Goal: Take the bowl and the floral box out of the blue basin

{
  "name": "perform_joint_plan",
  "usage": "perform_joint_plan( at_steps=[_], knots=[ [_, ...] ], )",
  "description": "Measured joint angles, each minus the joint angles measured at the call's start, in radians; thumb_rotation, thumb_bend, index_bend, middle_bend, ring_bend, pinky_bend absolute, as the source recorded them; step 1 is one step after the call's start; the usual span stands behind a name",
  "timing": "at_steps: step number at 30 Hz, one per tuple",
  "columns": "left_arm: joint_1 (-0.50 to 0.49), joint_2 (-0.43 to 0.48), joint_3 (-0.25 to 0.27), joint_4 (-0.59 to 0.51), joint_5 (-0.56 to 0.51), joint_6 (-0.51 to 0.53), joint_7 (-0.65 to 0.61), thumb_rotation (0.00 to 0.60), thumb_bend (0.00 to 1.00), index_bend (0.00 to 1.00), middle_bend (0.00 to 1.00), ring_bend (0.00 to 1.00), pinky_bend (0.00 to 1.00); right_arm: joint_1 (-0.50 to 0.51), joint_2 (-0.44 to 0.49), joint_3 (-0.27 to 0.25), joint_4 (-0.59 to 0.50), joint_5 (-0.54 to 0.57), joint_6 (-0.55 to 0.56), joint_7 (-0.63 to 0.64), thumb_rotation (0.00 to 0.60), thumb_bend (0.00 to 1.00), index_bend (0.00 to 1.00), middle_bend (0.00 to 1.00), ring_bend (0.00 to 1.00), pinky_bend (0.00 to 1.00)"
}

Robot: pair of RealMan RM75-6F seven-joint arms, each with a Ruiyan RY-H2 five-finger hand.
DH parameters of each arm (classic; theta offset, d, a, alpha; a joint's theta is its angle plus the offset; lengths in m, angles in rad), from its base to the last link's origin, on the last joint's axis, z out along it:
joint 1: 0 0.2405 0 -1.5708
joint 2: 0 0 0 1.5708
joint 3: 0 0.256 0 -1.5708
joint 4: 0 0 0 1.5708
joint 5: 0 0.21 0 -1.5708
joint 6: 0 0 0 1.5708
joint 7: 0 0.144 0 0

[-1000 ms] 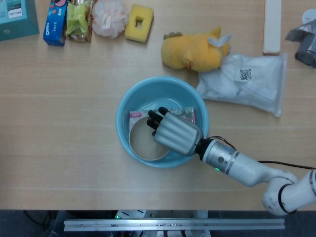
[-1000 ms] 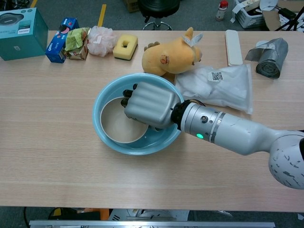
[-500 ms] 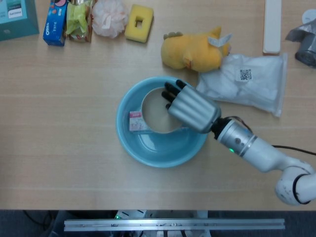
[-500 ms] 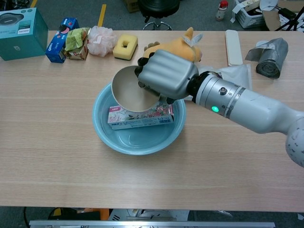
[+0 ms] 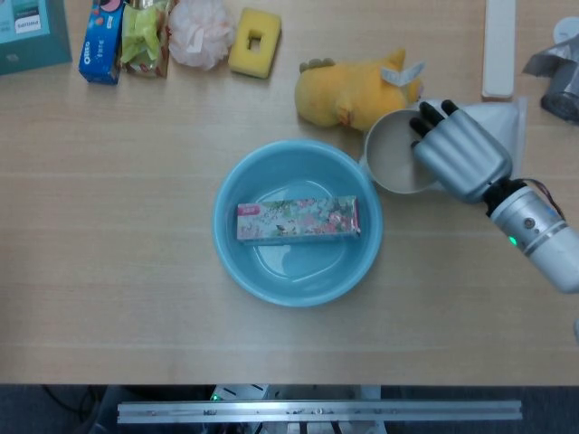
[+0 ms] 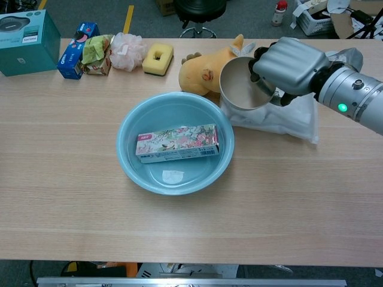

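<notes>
The blue basin (image 5: 231, 249) (image 6: 128, 155) stands mid-table with the floral box (image 5: 298, 219) (image 6: 176, 143) lying across its inside. My right hand (image 5: 459, 150) (image 6: 287, 64) grips the cream bowl (image 5: 391, 154) (image 6: 239, 86) by its rim and holds it lifted, right of the basin and over the white bag's near end, beside the yellow plush. The bowl's opening faces left and up. My left hand shows in neither view.
A yellow plush toy (image 5: 353, 90) (image 6: 212, 69) and a white plastic bag (image 5: 470, 158) (image 6: 293, 116) lie just behind and right of the basin. Along the far edge sit a yellow sponge (image 5: 254, 42), pink puff (image 5: 199, 32), snack packs (image 5: 101, 45), teal box (image 6: 24, 42), white bar (image 5: 498, 45) and grey roll (image 6: 340, 70).
My right hand lifted the bowl out of the basin and carried it right, over the white bag. The floral box, once partly covered, now lies fully exposed in the basin.
</notes>
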Motion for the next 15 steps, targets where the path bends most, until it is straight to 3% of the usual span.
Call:
perform_joint_plan(
  at_steps=[9,15],
  knots=[
    [-0.002,-0.001,0.001,-0.005,0.006,-0.001,0.003,0.6,0.24,0.36,0.28,0.19,0.16,-0.036,0.027,-0.092,-0.018,-0.071,-0.032,0.018,0.6,0.3,0.72,0.36,0.22,0.35],
    [-0.001,-0.001,0.002,-0.005,0.007,0.001,0.003,0.6,0.24,0.36,0.28,0.19,0.16,-0.045,0.03,-0.117,-0.008,-0.055,-0.061,-0.005,0.6,0.27,0.48,0.31,0.21,0.35]
  ],
)
